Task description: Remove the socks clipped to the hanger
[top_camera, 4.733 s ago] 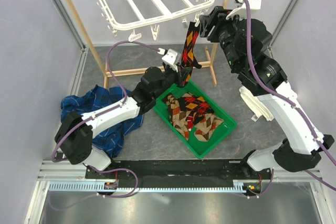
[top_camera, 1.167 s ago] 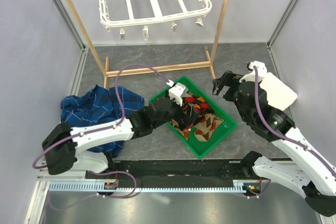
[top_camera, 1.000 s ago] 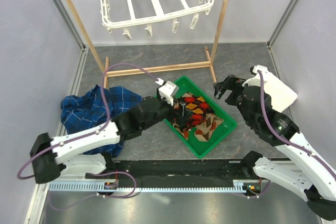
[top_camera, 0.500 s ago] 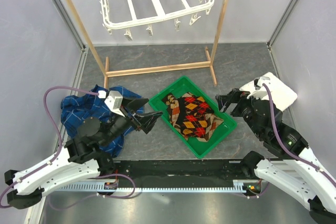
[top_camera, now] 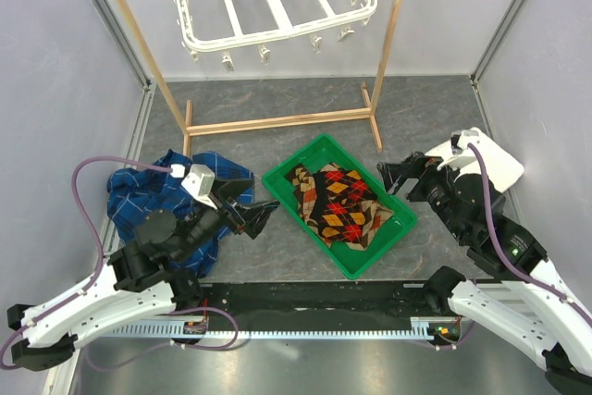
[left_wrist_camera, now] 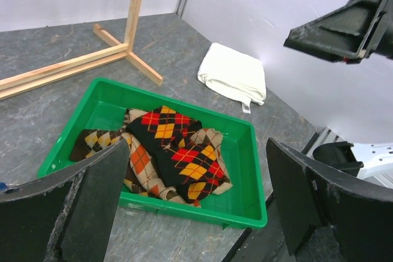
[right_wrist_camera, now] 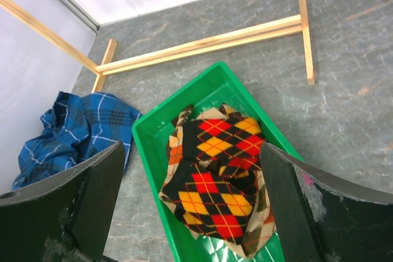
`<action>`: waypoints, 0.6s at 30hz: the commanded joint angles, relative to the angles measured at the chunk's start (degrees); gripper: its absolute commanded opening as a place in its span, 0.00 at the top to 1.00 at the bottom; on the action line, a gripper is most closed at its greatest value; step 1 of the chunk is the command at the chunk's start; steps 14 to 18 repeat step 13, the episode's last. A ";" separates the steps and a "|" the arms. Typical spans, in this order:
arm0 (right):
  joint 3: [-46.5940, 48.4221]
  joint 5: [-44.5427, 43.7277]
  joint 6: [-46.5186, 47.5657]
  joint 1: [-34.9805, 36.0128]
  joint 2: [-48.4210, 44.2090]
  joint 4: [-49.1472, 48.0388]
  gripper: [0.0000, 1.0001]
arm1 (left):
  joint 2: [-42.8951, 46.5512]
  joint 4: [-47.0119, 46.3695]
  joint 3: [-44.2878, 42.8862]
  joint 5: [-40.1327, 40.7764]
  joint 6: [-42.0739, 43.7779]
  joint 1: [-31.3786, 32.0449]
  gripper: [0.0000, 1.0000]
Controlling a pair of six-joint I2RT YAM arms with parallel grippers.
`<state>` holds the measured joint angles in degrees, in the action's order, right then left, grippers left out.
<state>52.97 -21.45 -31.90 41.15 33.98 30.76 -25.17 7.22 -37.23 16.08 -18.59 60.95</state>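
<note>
The socks [top_camera: 338, 205] lay heaped in a green tray [top_camera: 356, 265] at the middle of the grey table [top_camera: 277, 99], well apart from the hanger [top_camera: 273, 2]. A black, red and yellow argyle sock sat on top of the pile. Brown-and-tan argyle ones showed beneath it and at the near and left edges of the heap.

The white hanger hung at the far side from the top rail of a wooden rack [top_camera: 277, 122], tilted, its small clips dangling in a row along its near edge. The rack's base bars rested on the table just beyond the tray.

The left gripper [top_camera: 264, 216] hovered just left of the tray, between it and a crumpled blue plaid cloth [top_camera: 176, 187], pointing right toward the socks. Its claw was spread wide and held nothing: in the left wrist view the two dark fingers [left_wrist_camera: 92, 207] stood far apart at either side, with the tray and socks framed between them.

The right gripper [top_camera: 388, 178] hung just right of the tray's far right corner, pointing left. Its claw too was spread and held nothing, the right wrist view showing one finger [right_wrist_camera: 92, 200] at each side with the tray, the socks and the plaid cloth in the gap.

A folded white cloth [left_wrist_camera: 233, 78] lay on the table right of the tray, partly covered by the right arm in the top view.
</note>
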 commanded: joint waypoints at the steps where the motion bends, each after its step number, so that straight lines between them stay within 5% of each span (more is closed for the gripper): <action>1: 4.68 0.01 1.49 0.16 1.44 -2.29 0.02 | 0.65 0.60 0.93 1.50 -0.40 0.22 0.01; 18: 8.38 1.50 2.54 0.16 4.87 -2.81 0.02 | 0.29 1.56 -0.56 1.77 -0.04 0.22 0.01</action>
